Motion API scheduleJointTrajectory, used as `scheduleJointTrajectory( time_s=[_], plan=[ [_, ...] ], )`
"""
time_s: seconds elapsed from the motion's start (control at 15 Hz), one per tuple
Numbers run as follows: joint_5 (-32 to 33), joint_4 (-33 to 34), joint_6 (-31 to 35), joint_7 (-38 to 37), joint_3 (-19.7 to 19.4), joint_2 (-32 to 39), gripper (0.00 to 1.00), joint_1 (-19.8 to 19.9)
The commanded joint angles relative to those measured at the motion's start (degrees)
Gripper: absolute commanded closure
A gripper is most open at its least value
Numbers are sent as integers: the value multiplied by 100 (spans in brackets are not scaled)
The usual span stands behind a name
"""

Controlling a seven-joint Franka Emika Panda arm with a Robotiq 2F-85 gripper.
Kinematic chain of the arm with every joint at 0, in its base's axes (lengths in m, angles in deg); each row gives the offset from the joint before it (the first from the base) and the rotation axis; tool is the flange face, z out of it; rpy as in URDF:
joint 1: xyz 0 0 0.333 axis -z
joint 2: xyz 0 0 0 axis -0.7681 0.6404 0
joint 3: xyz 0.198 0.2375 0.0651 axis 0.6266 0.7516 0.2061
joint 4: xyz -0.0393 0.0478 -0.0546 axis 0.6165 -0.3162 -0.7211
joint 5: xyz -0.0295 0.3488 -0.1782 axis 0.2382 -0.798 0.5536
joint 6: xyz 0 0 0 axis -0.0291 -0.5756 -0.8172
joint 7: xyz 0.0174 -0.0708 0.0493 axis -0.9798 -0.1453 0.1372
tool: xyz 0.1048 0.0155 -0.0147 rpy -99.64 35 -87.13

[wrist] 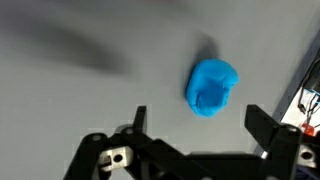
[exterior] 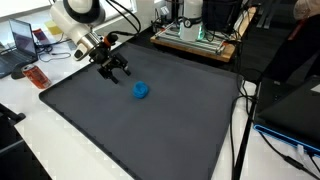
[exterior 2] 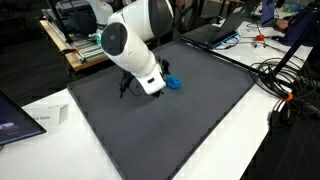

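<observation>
A small blue lump (exterior: 141, 91) lies on the dark grey mat (exterior: 150, 130). In an exterior view it peeks out beside the arm's white wrist (exterior 2: 174, 82). My gripper (exterior: 117, 70) hovers just above the mat, a short way from the blue lump, with its black fingers spread wide. In the wrist view the blue lump (wrist: 211, 87) sits ahead of the gripper (wrist: 200, 125), slightly toward one finger (wrist: 262, 125), and nothing is between the fingers. The gripper is open and holds nothing.
A wooden tray with equipment (exterior: 195, 40) stands at the mat's far edge. Laptops (exterior: 24, 42) and an orange item (exterior: 37, 77) sit beside the mat. Cables (exterior 2: 285, 85) run along the white table at the mat's side.
</observation>
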Motion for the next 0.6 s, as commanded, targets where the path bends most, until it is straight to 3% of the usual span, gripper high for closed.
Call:
scheduleJointTrajectory(
  time_s=[0.0,0.53],
  plan=[
    [-454,-488,436,584,71,-198,0,138],
    [-1401,-1762,1796,1859,49,-778,0,86]
  ],
)
